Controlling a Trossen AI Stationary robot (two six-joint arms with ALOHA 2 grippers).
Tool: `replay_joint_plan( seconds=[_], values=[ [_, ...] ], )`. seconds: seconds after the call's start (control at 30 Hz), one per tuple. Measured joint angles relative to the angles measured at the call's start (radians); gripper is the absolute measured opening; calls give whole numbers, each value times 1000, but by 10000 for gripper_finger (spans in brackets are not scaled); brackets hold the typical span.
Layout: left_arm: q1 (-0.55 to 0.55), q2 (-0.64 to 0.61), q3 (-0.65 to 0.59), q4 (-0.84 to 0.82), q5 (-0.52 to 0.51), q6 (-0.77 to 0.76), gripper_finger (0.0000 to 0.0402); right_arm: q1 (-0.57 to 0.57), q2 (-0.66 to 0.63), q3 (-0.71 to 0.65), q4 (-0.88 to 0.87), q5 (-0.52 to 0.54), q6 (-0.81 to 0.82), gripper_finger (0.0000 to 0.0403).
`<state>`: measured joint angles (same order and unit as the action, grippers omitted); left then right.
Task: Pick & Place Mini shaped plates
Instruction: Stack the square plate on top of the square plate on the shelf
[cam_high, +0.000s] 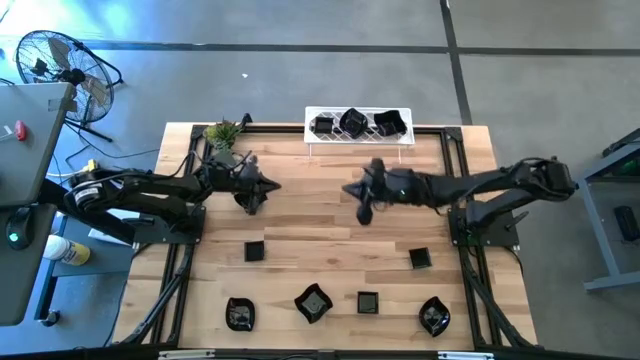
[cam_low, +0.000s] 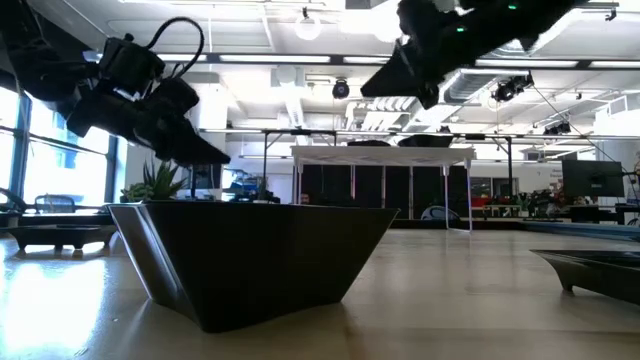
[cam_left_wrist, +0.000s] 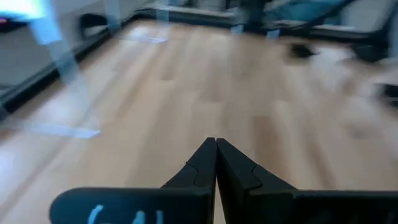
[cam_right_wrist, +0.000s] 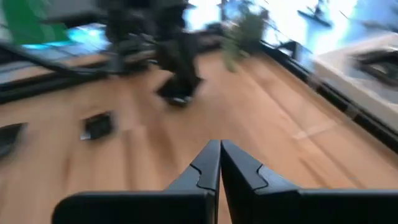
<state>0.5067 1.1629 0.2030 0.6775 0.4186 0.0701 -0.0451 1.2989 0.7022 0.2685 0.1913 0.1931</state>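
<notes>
Glossy black mini shaped plates (cam_high: 314, 303) are sitting on the pale striped wooden table (cam_high: 320, 215); the wire rack (cam_high: 358, 135) is showing white, the plant (cam_high: 223, 133) green

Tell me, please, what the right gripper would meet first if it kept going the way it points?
Probably the left gripper: it lies ahead of the shut right gripper, past bare table. Depth is unclear.

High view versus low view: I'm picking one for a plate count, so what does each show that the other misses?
Only the high view shows the white rack holding three plates and six plates spread on the table, including a small square plate. Only the low view shows the room's ceiling lights and one plate side-on, close up. Both show the left claw and right claw shut, empty, above the table.
</notes>
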Motion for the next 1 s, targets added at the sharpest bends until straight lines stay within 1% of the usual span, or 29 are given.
replay_joint_plan(
  seconds=[0.1, 0.2, 0.27, 0.43, 0.6, 0.7, 0.77, 0.83, 1.0],
  values=[
    [-72, 0, 24, -35, 28, -30, 4, 47, -17, -89, 144, 1, -30, 2],
    [-162, 0, 69, -142, -8, -48, 4, 76, -18, -164, 275, 20, -65, 4],
    [-225, 0, 112, -268, -56, -50, 4, 85, -18, -211, 358, 23, -93, 7],
    [-396, 0, 259, -658, -241, -100, 5, 87, -18, -323, 569, 16, -117, 6],
    [-550, 0, 405, -998, -305, -212, 19, 87, -18, -393, 688, -14, -119, 2],
    [-652, 0, 461, -1178, -386, -309, 39, 87, -18, -422, 753, 13, -121, 4],
    [-717, 0, 483, -1247, -437, -373, 57, 86, -18, -435, 784, 13, -119, 3],
    [-775, 0, 489, -1274, -475, -437, 76, 87, -18, -439, 814, -6, -129, 2],
    [-898, 5, 489, -1315, -497, -597, 112, 87, -18, -438, 826, -54, -162, 6]
  ],
)
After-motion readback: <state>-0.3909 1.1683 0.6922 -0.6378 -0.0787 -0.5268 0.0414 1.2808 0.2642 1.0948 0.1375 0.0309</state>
